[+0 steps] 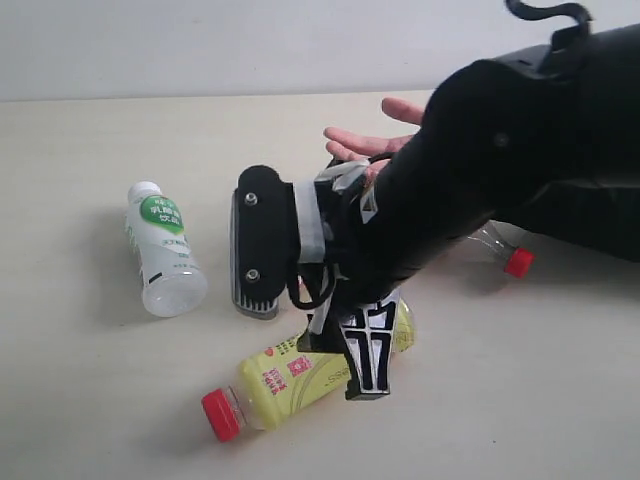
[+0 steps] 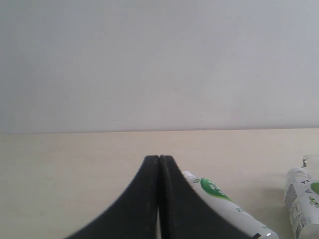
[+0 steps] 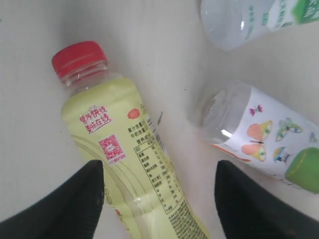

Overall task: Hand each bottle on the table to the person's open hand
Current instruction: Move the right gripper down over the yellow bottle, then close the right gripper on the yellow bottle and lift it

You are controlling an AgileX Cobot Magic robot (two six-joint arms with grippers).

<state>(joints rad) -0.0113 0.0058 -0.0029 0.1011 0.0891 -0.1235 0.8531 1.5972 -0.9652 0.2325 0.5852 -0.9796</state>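
Note:
The yellow-green bottle [image 1: 290,380] with a red cap lies on its side on the table [image 1: 80,400]. My right gripper [image 1: 352,345] reaches across the middle and hangs open over it. In the right wrist view the gripper [image 3: 159,167] straddles this bottle [image 3: 129,149], its fingers apart on either side. One white-capped bottle [image 1: 160,250] lies at the left. The clear bottle with a red cap [image 1: 508,258] pokes out behind my arm. The person's open hand [image 1: 375,140] waits beyond the arm. My left gripper [image 2: 158,159] is shut and empty, held high.
A second bottle with a butterfly label [image 3: 259,132] lies close beside the yellow-green one, and another clear-bodied one [image 3: 239,20] lies past it. My black right arm [image 1: 480,170] covers the table's middle in the exterior view. A pale wall stands behind the table.

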